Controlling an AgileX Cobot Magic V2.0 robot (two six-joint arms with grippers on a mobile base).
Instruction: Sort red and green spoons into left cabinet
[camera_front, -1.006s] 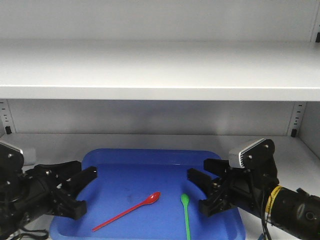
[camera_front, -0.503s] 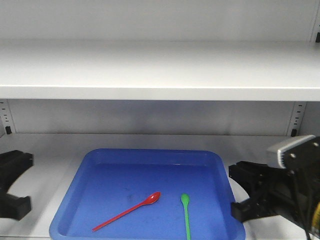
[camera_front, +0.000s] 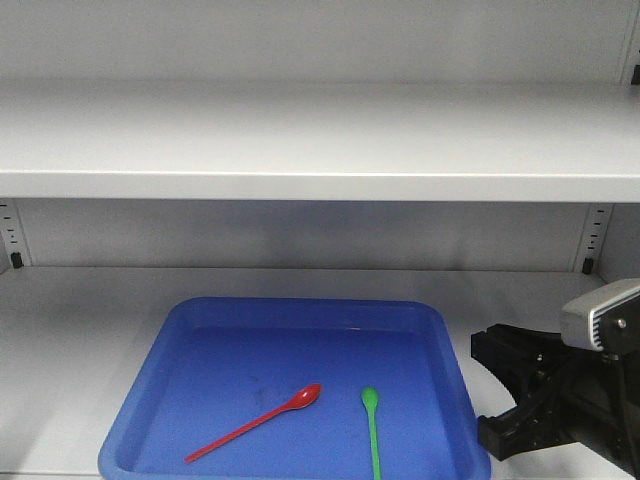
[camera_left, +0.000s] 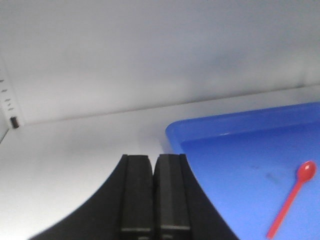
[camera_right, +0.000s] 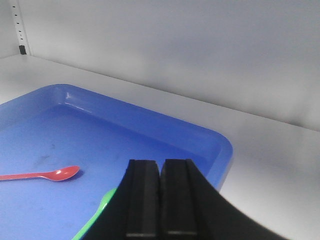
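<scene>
The red spoon (camera_front: 262, 422) and the green spoon (camera_front: 372, 430) lie side by side in the blue tray (camera_front: 300, 303), on the lower shelf of the cabinet (camera_front: 320, 140). My right gripper (camera_right: 160, 162) sits at the tray's right edge. Its fingers press together on nothing, and the green spoon (camera_right: 102, 205) is just to its left. In the front view the right gripper (camera_front: 500, 395) is off the tray's right side. My left gripper (camera_left: 154, 160) is shut and empty, left of the tray, with the red spoon (camera_left: 292, 197) far to its right.
An upper shelf spans the cabinet above the tray. Slotted rails (camera_front: 12, 240) run up the back corners. Bare grey shelf (camera_front: 70, 330) lies left and right of the tray.
Both arms have drawn back outward from over the tray. The left one has left the front view and the right one is now beside the tray. The spoons have not moved.
</scene>
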